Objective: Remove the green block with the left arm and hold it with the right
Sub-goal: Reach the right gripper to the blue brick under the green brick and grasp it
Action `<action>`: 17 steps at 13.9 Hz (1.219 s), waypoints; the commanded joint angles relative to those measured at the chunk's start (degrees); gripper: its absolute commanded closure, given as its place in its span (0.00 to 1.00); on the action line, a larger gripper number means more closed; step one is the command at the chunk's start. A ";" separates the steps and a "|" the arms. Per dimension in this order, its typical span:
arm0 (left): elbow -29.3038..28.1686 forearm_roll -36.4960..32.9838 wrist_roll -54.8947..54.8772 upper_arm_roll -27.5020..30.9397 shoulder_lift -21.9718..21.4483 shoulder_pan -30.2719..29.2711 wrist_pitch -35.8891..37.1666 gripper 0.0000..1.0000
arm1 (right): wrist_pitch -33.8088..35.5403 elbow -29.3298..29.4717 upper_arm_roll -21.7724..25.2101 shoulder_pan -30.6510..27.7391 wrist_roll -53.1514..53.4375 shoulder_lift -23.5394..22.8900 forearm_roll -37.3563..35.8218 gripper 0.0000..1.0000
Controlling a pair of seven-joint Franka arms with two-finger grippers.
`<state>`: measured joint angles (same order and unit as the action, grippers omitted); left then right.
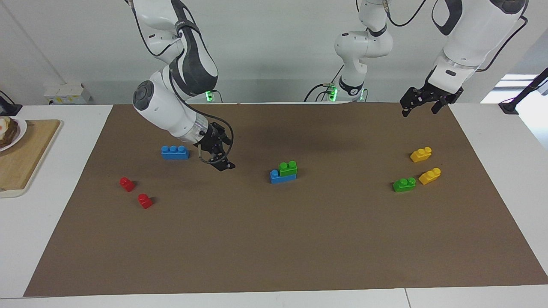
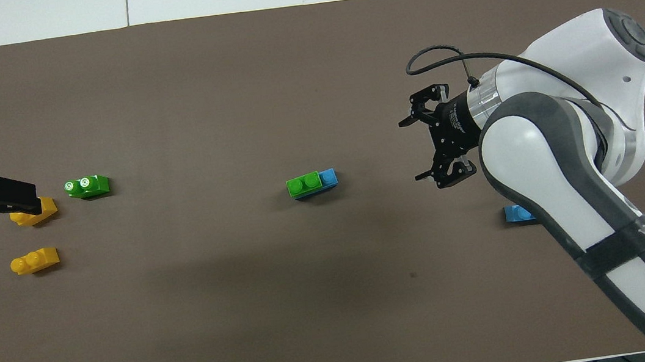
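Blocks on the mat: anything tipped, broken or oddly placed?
Nothing stands out. The green block sits squarely on the blue brick mid-mat. The loose green brick and both yellow bricks rest flat, apart from each other.

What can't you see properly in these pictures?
- Lone blue brick: in the overhead view the right arm covers most of it.
- One yellow brick: in the overhead view the left pincer overlaps part of it.
- Food on the plate: cut off by the edge of the facing view.
- Two red bricks: missing from the overhead view, under the right arm.
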<state>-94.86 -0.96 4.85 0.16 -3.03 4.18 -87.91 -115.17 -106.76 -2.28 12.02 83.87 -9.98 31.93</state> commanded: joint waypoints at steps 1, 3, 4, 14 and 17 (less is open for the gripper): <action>-1.21 0.69 -0.72 0.63 -1.10 0.30 -0.16 0.00 | -4.00 -0.56 -0.01 1.78 0.77 -1.44 2.17 0.00; -1.12 0.69 -0.72 0.63 -1.10 0.30 -0.16 0.00 | -5.50 -0.56 -0.01 2.48 0.77 -1.97 2.26 0.00; -1.12 0.69 -0.72 0.63 -1.10 0.30 -0.16 0.00 | -6.03 -0.47 -0.01 2.83 0.77 -2.23 2.26 0.00; -1.21 0.69 -0.72 0.63 -1.10 0.30 -0.16 0.00 | -13.58 -0.30 -0.01 6.61 0.86 -6.01 4.54 0.00; -1.12 0.69 -0.72 0.63 -1.10 0.30 -0.16 0.00 | -14.99 -0.21 -0.01 7.32 0.77 -7.33 5.59 0.00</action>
<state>-94.86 -0.96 4.85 0.16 -3.03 4.18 -87.91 -128.42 -106.96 -2.32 18.77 83.89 -16.40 35.35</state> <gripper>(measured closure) 0.000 0.000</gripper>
